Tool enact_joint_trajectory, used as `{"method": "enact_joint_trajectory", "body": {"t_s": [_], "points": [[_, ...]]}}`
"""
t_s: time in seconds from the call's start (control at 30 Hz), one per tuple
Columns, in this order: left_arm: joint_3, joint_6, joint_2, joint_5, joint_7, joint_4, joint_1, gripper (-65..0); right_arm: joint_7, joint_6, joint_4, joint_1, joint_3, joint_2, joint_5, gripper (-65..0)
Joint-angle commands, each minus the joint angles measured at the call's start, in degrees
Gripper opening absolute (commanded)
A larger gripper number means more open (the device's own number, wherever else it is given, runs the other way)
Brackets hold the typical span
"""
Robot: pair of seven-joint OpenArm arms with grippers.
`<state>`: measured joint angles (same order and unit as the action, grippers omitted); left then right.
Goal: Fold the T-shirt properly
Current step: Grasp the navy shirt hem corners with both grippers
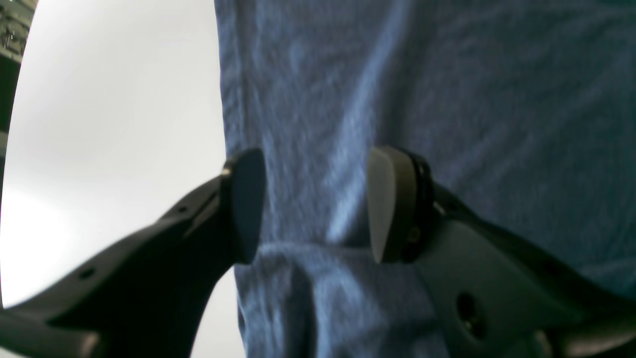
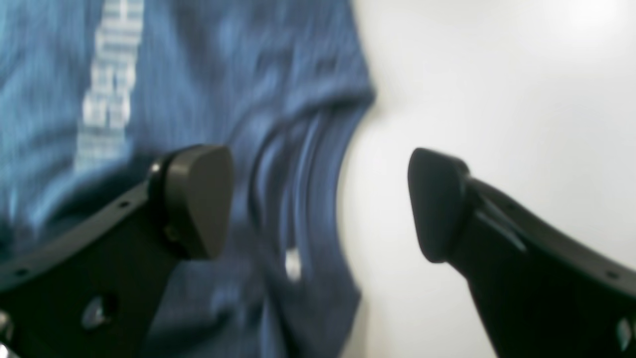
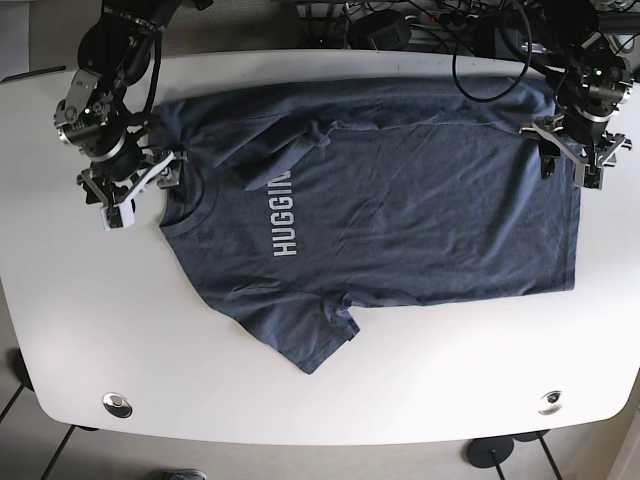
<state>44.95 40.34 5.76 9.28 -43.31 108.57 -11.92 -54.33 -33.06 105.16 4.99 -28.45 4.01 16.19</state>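
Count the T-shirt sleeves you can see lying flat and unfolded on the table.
1. One sleeve lies spread at the T-shirt's near edge. The far sleeve is folded over the chest, not flat. No others visible.

Robotics lab, white table, tangled cables behind

T-shirt flat on surface, collar toward base view's left, hem toward right. Right gripper over collar edge at left; left gripper over hem corner at far right.
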Motion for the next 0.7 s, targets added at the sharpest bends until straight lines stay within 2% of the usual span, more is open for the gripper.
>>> {"method": "enact_joint_trajectory", "body": {"t_s": [0.03, 0.17, 0.33, 0.4, 0.47, 0.57, 0.7], "points": [[0.28, -0.34, 0.79, 0.61, 1.16, 0.74, 2.82, -35.1, 0.83, 0.05, -3.93, -5.65, 0.01, 0.87, 0.3, -12.7], [0.28, -0.34, 0.7, 0.61, 1.16, 0.74, 5.73, -35.1, 2.33, 0.14, -19.58, -16.82, 2.64, 4.3, 0.21, -12.7], [0.28, -0.34, 0.7, 0.35, 1.16, 0.57, 7.84, -34.4, 14.37, 0.14, -42.26, -28.25, 12.58, 10.54, 0.21, -12.7], [0.19, -0.34, 0.7, -2.03, 1.16, -0.49, 7.92, -34.2, 17.53, 0.14, -47.8, -30.36, 15.04, 11.15, 0.21, -12.7], [0.37, -0.34, 0.7, -3.78, 1.16, -2.24, 9.15, -30.0, 19.38, 0.14, -50.62, -30.8, 16.97, 11.15, 0.21, -12.7], [0.63, -0.34, 0.79, -4.05, 1.16, -4.88, 10.38, -28.3, 19.73, 0.14, -50.62, -29.48, 17.94, 10.98, 0.21, -12.7], [0.28, -0.34, 3.6, -3.96, 1.16, -8.49, 11.35, -28.1, 19.91, 0.14, -50.44, -27.1, 18.12, 10.63, 0.21, -12.7]]}}
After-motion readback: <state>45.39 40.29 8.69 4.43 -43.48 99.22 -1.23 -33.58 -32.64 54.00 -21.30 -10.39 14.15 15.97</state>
